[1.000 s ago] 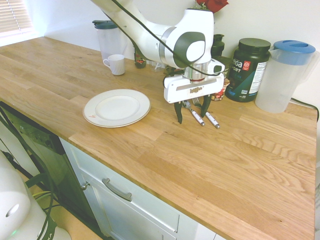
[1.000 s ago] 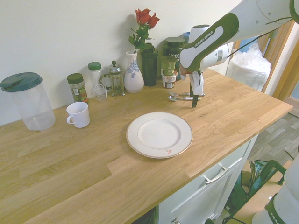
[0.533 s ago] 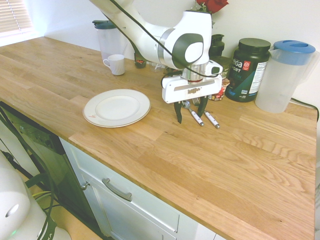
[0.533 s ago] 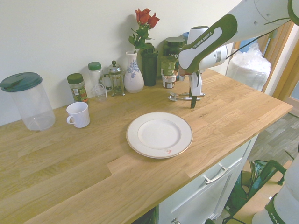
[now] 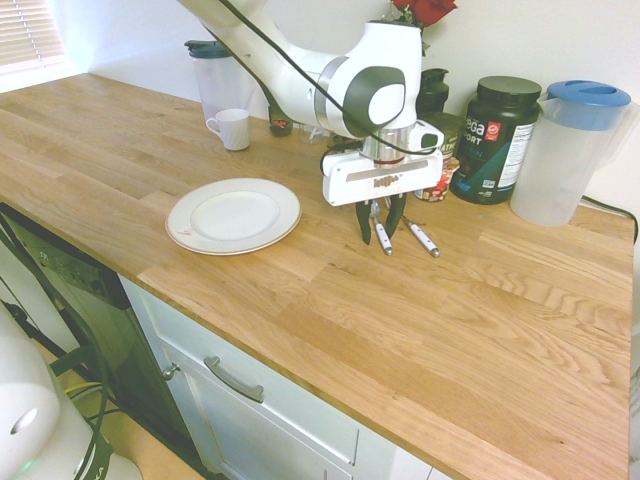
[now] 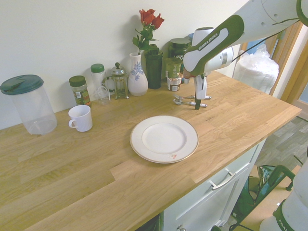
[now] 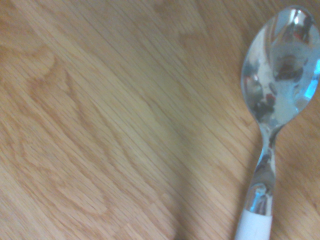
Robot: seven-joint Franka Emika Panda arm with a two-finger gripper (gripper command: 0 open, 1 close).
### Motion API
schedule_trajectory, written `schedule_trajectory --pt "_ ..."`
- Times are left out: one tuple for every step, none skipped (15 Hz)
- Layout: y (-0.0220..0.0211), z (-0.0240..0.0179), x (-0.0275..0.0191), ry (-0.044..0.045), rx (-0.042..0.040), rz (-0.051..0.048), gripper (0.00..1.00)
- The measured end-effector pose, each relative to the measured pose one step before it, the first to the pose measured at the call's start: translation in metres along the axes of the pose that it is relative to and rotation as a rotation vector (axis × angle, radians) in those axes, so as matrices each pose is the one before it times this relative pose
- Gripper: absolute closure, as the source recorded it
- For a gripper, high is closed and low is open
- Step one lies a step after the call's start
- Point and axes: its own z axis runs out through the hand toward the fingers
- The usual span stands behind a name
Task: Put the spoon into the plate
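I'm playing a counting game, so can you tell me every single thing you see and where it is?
Spoon: one, silver and white, between the gripper's fingers
Fork: one, silver with pale handle, beside the spoon
Plate: one, white, on the counter
Mug: one, white, near the green-lidded jug
Jugs: two, clear; green lid, blue lid
Vase: one, white and blue, holding red roses
Tub: one, black, by the blue-lidded jug
French press: one, clear and metal, beside the vase
Jars: two, green lids, behind the mug
Counter: one, wooden, above white cupboards
Gripper: one, white with black fingers, at the spoon
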Motion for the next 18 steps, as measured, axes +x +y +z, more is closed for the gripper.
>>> schedule_trajectory --pt "0.0 0.00003 -0.00003 -0.00023 -0.00066 0.00066 1.0" --pt "0.00002 0.0 -0.00001 -0.00006 -0.00016 0.00124 1.0" --pt "0.00015 0.00003 -0.00006 -0.00011 -0.00027 0.0025 1.0" --pt "0.00052 0.00002 -0.00016 -0.00034 -0.00138 0.00441 1.0" --pt "0.00087 -0.00032 -0.0001 0.00094 -0.00159 0.00413 1.0" --pt "0.0013 -0.00033 -0.00002 0.00228 -0.00187 0.00581 1.0" --pt "0.00128 0.00002 -0.00034 0.00006 -0.00061 0.00822 1.0" --pt "0.00089 0.00002 -0.00027 -0.0001 -0.00009 0.01213 1.0" --pt "0.00028 -0.00031 -0.00019 -0.00004 0.00341 0.02187 1.0" --pt "0.00019 -0.00071 -0.00029 -0.00041 0.01234 0.0309 1.0" --pt "-0.00018 -0.00259 -0.00016 0.00061 0.01877 0.02966 1.0" --pt "-0.00043 -0.00993 -0.00013 0.00499 0.01579 0.03123 1.0" --pt "-0.00157 -0.01713 -0.0014 0.01194 0.0061 0.03156 1.0" --pt "-0.00316 -0.02172 -0.00375 0.01409 0.00401 0.03547 1.0" --pt "-0.00548 -0.0256 -0.00657 0.01225 -0.00277 0.04208 1.0" --pt "-0.007 -0.02293 -0.01011 0.00395 -0.01171 0.05296 1.0" --pt "-0.00914 -0.01817 -0.01455 -0.01871 -0.00638 0.0593 1.0" --pt "-0.01294 -0.01367 -0.01661 -0.01578 -0.00282 0.05854 1.0"
